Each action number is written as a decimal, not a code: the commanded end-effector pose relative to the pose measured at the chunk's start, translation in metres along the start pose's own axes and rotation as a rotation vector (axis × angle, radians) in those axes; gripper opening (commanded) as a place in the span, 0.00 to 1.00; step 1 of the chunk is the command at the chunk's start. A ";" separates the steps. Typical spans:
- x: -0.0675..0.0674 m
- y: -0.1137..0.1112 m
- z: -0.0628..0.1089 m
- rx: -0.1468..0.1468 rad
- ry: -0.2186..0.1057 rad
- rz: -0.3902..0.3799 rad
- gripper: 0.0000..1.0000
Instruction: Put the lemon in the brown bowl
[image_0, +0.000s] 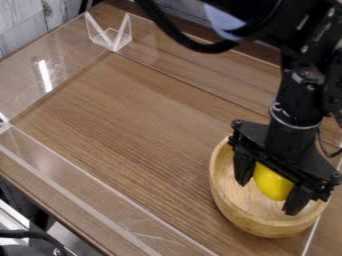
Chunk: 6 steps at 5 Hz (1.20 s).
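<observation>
The lemon (274, 183), small and bright yellow, is held between the black fingers of my gripper (279, 186), which is shut on it. Both hang low inside the brown bowl (241, 208), a wide tan wooden bowl at the table's right front. Whether the lemon touches the bowl's floor cannot be told. The black arm rises from the gripper toward the upper right and hides the bowl's far rim.
A clear plastic wall (74, 215) borders the wooden table (120, 120) along its left and front edges. A small clear stand (108, 32) sits at the back left. Cables run behind the arm at the right.
</observation>
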<state>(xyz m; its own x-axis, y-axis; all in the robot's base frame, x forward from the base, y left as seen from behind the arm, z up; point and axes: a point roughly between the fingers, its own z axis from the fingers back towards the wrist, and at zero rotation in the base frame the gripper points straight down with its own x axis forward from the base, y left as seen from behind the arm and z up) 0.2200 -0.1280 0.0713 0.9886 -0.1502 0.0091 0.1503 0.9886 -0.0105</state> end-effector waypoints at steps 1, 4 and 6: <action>0.006 0.000 0.008 -0.021 -0.051 -0.002 0.00; 0.009 0.006 0.007 -0.032 -0.074 -0.001 0.00; 0.010 0.008 0.008 -0.038 -0.090 0.005 1.00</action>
<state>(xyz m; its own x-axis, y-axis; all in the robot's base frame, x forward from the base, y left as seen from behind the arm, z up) 0.2253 -0.1204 0.0649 0.9877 -0.1506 0.0432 0.1520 0.9879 -0.0304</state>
